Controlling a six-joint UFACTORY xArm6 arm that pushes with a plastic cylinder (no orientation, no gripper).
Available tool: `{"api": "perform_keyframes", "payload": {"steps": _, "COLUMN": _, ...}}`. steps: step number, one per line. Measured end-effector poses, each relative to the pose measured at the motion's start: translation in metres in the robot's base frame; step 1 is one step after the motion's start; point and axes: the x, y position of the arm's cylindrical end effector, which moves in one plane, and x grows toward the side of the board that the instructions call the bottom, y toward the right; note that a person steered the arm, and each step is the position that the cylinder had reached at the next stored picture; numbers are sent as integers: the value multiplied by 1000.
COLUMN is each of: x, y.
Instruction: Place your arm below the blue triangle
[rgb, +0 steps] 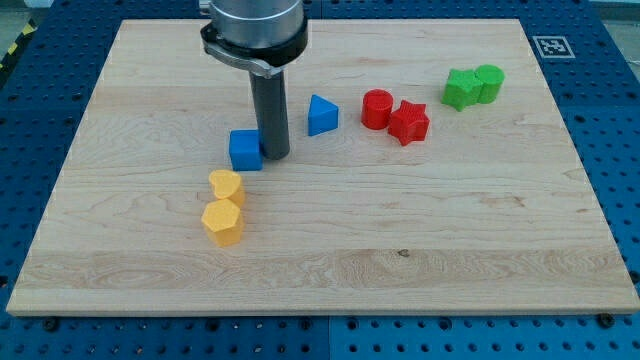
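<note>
The tip (276, 156) sits between the blue cube (245, 150), touching it, and the blue triangle (322, 116) near the board's (420, 240) middle. No jaws exist. Bare wood lies below the triangle.

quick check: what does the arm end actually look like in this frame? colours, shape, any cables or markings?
A wide, round, dark grey housing with a lighter metallic flange at its base enters from the view's top. Below it hangs a straight, dark, cylindrical rod ending in my tip. No jaws, no cables and no markings are visible. The tip sits just right of the blue cube, left of the blue triangle.
</note>
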Motion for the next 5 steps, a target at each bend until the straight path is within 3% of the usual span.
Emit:
{"api": "perform_keyframes", "payload": {"steps": 2, "x": 0, "y": -15}}
{"api": "perform_keyframes", "payload": {"steps": 4, "x": -17, "y": 82}}
{"api": "perform_keyframes", "payload": {"steps": 5, "x": -17, "y": 82}}
